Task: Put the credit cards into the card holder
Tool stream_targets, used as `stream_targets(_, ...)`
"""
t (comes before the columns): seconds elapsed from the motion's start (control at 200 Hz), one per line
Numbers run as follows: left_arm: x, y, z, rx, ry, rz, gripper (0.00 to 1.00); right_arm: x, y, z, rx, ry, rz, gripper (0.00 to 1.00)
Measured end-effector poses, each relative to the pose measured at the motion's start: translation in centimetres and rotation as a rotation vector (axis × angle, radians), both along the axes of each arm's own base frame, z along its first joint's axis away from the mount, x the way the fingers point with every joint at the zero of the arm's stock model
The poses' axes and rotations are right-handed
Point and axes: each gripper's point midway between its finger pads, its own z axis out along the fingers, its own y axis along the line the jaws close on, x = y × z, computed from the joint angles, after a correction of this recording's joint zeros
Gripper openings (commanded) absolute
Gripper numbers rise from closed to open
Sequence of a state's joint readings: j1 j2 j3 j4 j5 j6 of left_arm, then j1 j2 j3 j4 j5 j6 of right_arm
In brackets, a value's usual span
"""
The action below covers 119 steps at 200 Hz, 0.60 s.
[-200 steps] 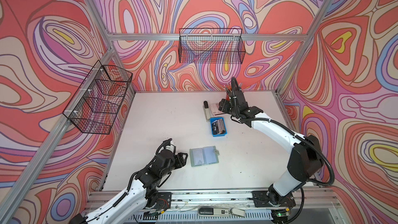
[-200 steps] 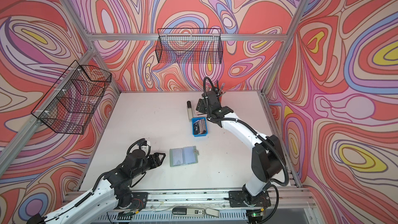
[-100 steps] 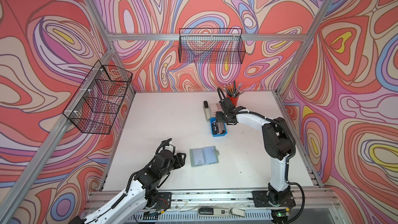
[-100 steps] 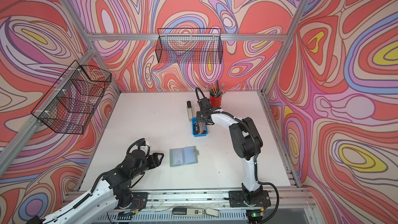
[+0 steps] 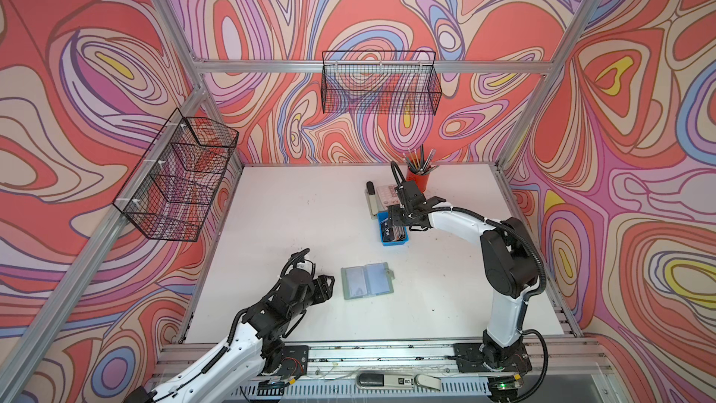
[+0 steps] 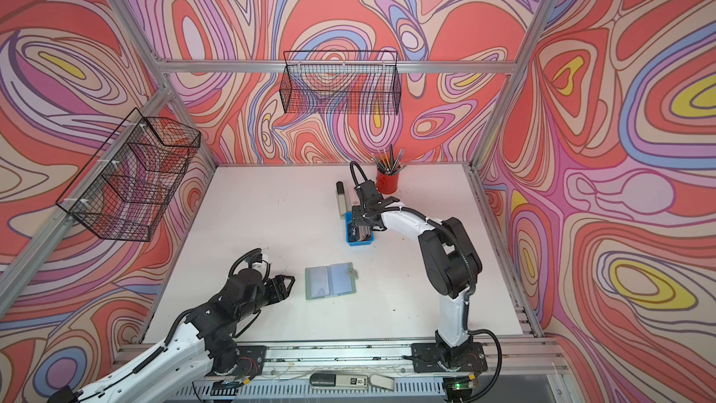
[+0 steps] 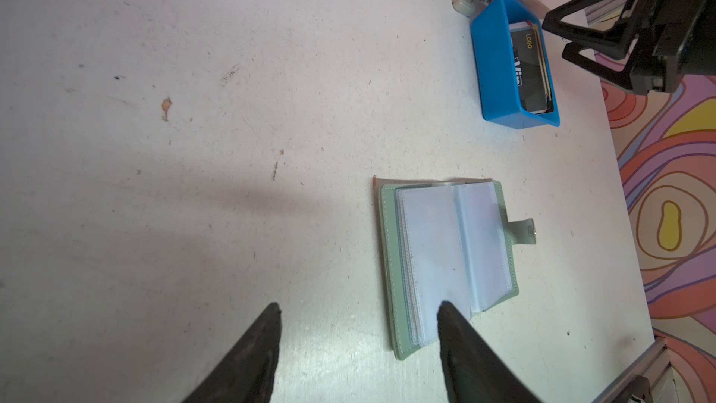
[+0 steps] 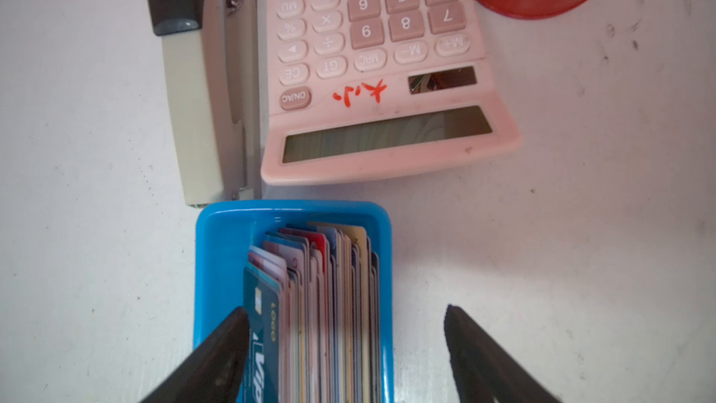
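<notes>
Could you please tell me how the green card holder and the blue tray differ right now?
The card holder lies flat and opened like a booklet; the blue tray is a walled box. The card holder's visible clear sleeves look empty, while the blue tray is packed with credit cards standing on edge. The card holder lies nearer the front; the blue tray sits farther back by the stapler. Both rest on the white table.

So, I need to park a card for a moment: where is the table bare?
Bare: the wide stretch of table left of the stapler and tray; the strip between tray and holder; the front right, between holder and right arm. Crowded: stapler, calculator, cup and tray bunch together, right hand above the tray.
</notes>
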State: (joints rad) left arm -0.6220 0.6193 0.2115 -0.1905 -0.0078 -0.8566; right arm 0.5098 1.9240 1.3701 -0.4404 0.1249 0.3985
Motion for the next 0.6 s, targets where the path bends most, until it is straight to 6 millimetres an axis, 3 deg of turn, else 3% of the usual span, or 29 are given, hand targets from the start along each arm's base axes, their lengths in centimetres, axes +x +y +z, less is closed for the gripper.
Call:
stream_targets(0.336,0.0,0.0,0.0,0.001,0.002,0.000,0.66,-0.5,0.3,-0.1,-0.062,-0.018,0.011,0.82)
stream_targets(0.596,0.0,0.0,-0.1,0.003,0.004,0.000,0.66,-1.3,0.4,-2.4,-0.144,0.023,0.026,0.79)
